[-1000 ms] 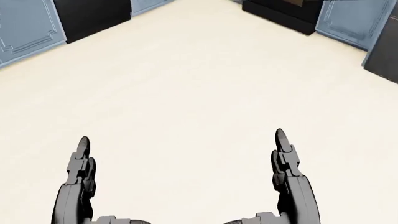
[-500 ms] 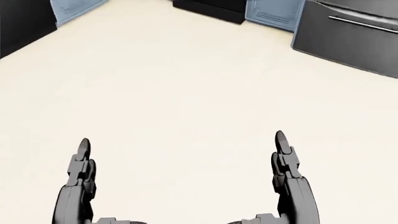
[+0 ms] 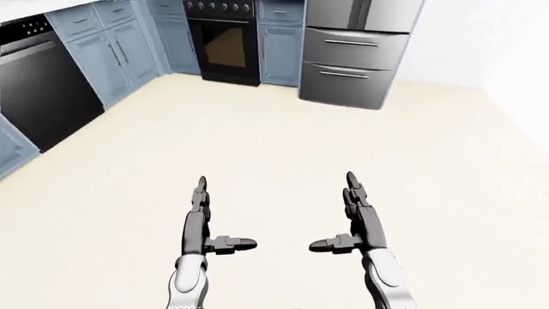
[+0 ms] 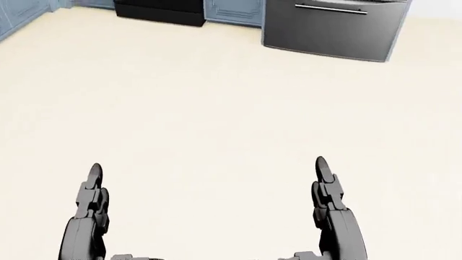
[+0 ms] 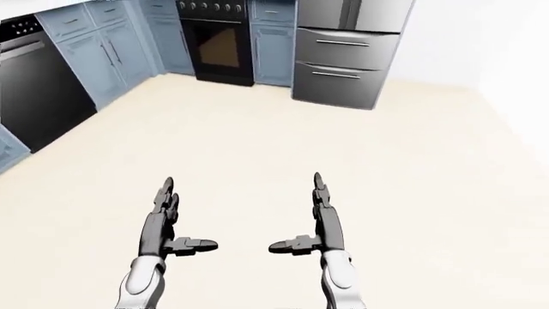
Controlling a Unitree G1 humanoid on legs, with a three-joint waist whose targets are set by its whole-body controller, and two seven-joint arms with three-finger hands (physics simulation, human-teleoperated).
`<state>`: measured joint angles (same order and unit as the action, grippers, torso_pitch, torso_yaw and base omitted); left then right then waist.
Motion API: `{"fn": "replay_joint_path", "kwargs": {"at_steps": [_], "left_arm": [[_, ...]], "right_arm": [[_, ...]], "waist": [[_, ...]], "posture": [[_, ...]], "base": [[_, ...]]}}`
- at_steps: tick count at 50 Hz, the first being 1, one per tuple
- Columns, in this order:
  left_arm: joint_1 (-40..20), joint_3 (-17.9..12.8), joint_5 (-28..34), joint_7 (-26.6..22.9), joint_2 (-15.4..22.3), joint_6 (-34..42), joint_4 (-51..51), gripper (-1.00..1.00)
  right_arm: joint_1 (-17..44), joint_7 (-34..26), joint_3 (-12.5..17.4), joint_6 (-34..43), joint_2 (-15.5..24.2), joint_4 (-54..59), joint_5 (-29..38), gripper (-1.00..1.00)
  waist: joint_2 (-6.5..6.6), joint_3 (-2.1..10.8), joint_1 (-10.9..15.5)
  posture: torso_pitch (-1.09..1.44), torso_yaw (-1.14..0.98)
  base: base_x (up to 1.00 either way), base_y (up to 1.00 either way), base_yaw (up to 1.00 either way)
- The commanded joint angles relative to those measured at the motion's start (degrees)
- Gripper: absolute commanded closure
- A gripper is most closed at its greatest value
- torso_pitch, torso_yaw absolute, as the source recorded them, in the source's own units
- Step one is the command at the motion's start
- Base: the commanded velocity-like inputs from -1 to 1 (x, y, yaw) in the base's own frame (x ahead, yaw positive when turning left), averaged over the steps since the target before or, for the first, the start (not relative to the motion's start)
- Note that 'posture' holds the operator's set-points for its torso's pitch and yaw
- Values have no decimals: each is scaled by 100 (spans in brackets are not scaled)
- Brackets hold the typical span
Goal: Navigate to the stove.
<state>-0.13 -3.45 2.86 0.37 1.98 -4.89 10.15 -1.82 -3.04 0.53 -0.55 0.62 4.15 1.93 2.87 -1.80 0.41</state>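
The black stove (image 3: 224, 44) with a dark oven door and a row of knobs stands at the top of the left-eye view, between blue cabinets; its base shows at the top of the head view (image 4: 160, 12). It is far across the cream floor. My left hand (image 3: 206, 222) and right hand (image 3: 349, 219) are held out low over the floor, fingers straight and thumbs pointing inward, both open and empty.
A steel fridge (image 3: 353, 55) with two drawers stands right of the stove. A black dishwasher (image 3: 41, 90) sits among blue cabinets (image 3: 116, 55) along the left. A white wall (image 3: 506, 51) runs on the right. Cream floor (image 3: 283, 141) lies between me and the stove.
The whole picture has shifted: the camera turned, so the cabinets slid left and the fridge came into the head view's top. My hands kept their pose.
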Motion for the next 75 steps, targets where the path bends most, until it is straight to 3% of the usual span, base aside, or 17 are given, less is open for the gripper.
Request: {"fn": "replay_joint_path", "kwargs": {"at_steps": [1,9,19,23,24,26,33,37,38,43,50,57,62,65,66,69,75], "left_arm": [[-135,76,2,-27,-22,-195,-272,-100],[-118,81,6,-32,-24,-173,-317,-100],[-113,78,4,-31,-28,-166,-333,-100],[-123,76,0,-28,-29,-154,-329,-100],[-127,76,0,-27,-29,-158,-319,-100],[-130,74,0,-23,-28,-167,-311,-100],[-102,70,-21,-32,-27,-103,-401,-100],[-101,67,-19,-33,-26,-121,-378,-100],[-90,71,-18,-34,-28,-98,-413,-100],[-113,64,-23,-38,-24,-128,-364,-100],[-92,68,-26,-44,-26,-100,-417,-100],[-73,78,-17,-52,-30,-103,-437,-100],[-88,76,-13,-53,-28,-138,-388,-100],[-103,72,-13,-52,-26,-157,-356,-100],[-91,75,-11,-48,-29,-141,-381,-100],[-106,68,-17,-44,-28,-136,-368,-100],[-103,69,-26,-47,-26,-115,-393,-100]], "right_arm": [[123,43,85,-211,43,-264,-13,-100],[109,44,78,-177,41,-315,-2,-100],[102,57,76,-181,38,-318,12,-100],[111,64,79,-184,39,-300,14,-100],[103,68,73,-162,34,-329,18,-100],[125,66,85,-219,41,-252,12,-100],[103,85,76,-194,35,-308,26,-100],[140,276,77,-196,61,-258,260,-100],[148,231,66,-197,57,-206,236,-100],[133,193,60,-184,58,-254,275,-100],[107,134,16,-251,66,-273,387,-100],[114,117,14,-293,65,-218,417,-100],[101,119,8,-284,59,-249,436,-100],[102,122,12,-308,60,-224,440,-100],[103,120,13,-305,60,-225,440,-100],[108,120,10,-304,57,-219,443,-100],[120,115,15,-303,59,-208,436,-100]], "waist": [[-17,88,-18],[-729,221,-37],[-191,2,-82],[361,114,-37],[89,56,19],[161,35,-20],[-217,68,11],[-730,135,102],[-534,29,78],[-339,105,47],[-301,263,-29],[-407,81,-113],[-125,0,-196],[328,50,-176],[16,-60,-152],[-72,-48,-118],[-597,-107,-9]], "posture": [[0,0],[0,0],[0,0],[0,0],[0,0],[0,0],[0,0],[0,0],[0,0],[0,0],[0,0],[0,0],[0,0],[0,0],[0,0],[0,0],[0,0]], "base": [[0,0,-45],[0,0,-46],[0,0,-45],[0,0,-46],[0,0,-45],[0,0,-46],[0,0,-44],[0,0,-3],[0,0,0],[0,0,0],[0,3,0],[11,30,0],[18,48,0],[23,58,0],[25,65,0],[26,71,0],[27,77,0]]}}
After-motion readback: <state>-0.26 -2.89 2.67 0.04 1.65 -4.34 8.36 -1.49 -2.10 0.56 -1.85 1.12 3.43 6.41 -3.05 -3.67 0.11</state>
